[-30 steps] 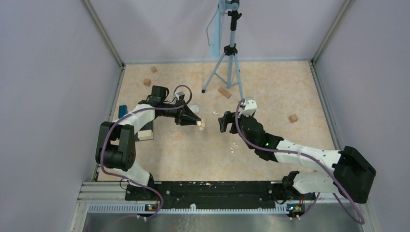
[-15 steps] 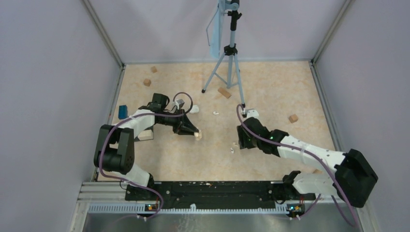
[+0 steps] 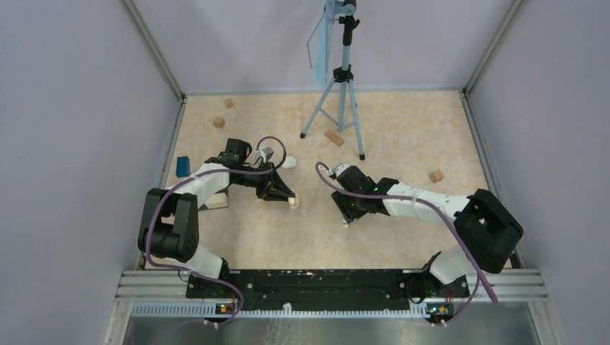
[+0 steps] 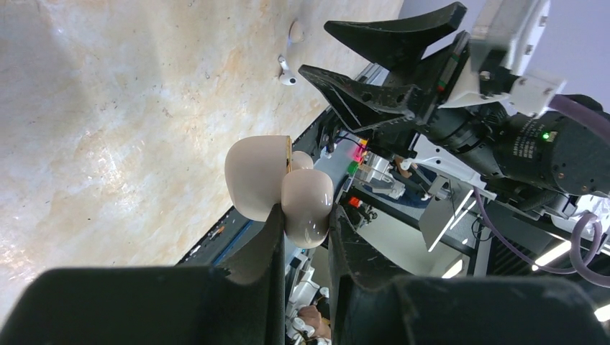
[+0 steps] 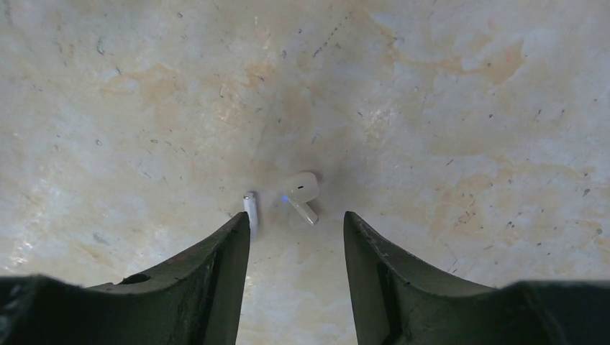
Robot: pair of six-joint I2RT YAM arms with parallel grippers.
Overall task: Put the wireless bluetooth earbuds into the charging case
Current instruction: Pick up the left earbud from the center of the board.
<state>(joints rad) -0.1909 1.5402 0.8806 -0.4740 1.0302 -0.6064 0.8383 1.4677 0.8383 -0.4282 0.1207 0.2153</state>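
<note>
Our right gripper hangs low over the table, its jaws part-way apart with nothing gripped. They bracket two of the wireless bluetooth earbuds: one lies in the gap, and a second earbud lies just beside one fingertip, perhaps touching it; the wrist view is too close for us to be sure. We judge the pose is set to close on the middle earbud, so the neighbour could get nudged or pinched along with it.

Our left gripper is clamped on the charging case, held side-on with its lid swung open and facing the other arm. We take it the case is presented this way so an earbud can go straight to its socket. The two arms stand near each other at mid-table, apart.
</note>
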